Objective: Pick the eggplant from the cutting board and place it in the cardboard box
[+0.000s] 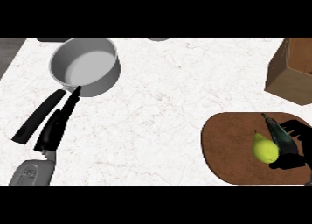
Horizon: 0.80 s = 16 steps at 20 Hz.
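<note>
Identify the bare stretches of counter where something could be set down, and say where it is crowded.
Widest bare patch: the counter between the saucepan and the cutting board. Crowded: the board's right side, where the right hand curls round the eggplant beside a yellow fruit, and the left hand beside the saucepan's handle.

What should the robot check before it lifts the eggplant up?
1. Right hand curled round the eggplant: ok.
2. Eggplant lying on the cutting board, ready to lift: ok.
3. Yellow fruit clear of the eggplant: not ok, it lies right beside it and might get nudged.
4. Way from the board to the cardboard box free: ok, only bare counter lies between.
5. Room inside the box: cannot tell, the view's edge cuts it off.
6. Left hand out of the way: ok, it is open, far off by the pot.
</note>
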Motion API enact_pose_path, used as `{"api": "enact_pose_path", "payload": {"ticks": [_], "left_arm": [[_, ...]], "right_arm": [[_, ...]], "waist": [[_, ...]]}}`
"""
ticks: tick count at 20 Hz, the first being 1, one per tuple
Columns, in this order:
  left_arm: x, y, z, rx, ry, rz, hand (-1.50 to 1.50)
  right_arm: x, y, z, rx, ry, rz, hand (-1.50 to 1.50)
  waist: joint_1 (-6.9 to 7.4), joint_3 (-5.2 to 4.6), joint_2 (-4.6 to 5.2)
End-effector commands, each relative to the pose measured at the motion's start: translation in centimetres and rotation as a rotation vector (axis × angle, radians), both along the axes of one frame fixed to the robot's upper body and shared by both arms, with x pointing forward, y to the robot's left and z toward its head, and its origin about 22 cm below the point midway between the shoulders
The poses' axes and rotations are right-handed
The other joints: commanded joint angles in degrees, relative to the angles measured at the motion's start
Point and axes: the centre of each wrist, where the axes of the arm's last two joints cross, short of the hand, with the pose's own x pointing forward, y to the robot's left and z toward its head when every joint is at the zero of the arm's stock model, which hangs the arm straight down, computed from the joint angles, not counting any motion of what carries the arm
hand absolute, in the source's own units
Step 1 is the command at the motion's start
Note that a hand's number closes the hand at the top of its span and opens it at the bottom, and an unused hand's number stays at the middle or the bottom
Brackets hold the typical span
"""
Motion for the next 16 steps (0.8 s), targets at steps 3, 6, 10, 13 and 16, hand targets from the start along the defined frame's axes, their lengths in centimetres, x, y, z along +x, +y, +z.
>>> {"api": "enact_pose_path", "payload": {"ticks": [3, 6, 10, 13, 16], "left_arm": [[-0.4, -0.7, -0.3, -0.008, 0.005, -0.002, 0.00], [-0.1, 1.7, -1.1, -0.002, 0.003, -0.015, 0.00], [-1.2, 2.3, 1.0, -0.006, -0.006, 0.002, 0.00], [-1.3, 0.8, -0.2, 0.008, -0.024, 0.020, 0.00], [-0.5, -0.4, -0.5, 0.004, -0.005, -0.047, 0.00]], "right_arm": [[-0.1, 0.9, -2.1, -0.113, -0.101, -0.003, 1.50], [1.2, 0.3, -1.0, -0.102, -0.143, -0.027, 1.50], [1.1, 0.3, 0.9, -0.183, -0.197, -0.076, 1.50], [0.7, 0.7, 1.9, -0.191, -0.261, -0.097, 1.50], [7.9, 7.5, 4.4, -0.231, -0.136, 0.026, 1.50]], "waist": [[0.20, 1.16, 0.57], [0.06, 1.13, 0.63], [0.32, 1.13, 0.42], [0.02, 1.12, 0.46], [2.53, 1.05, 0.98]]}}
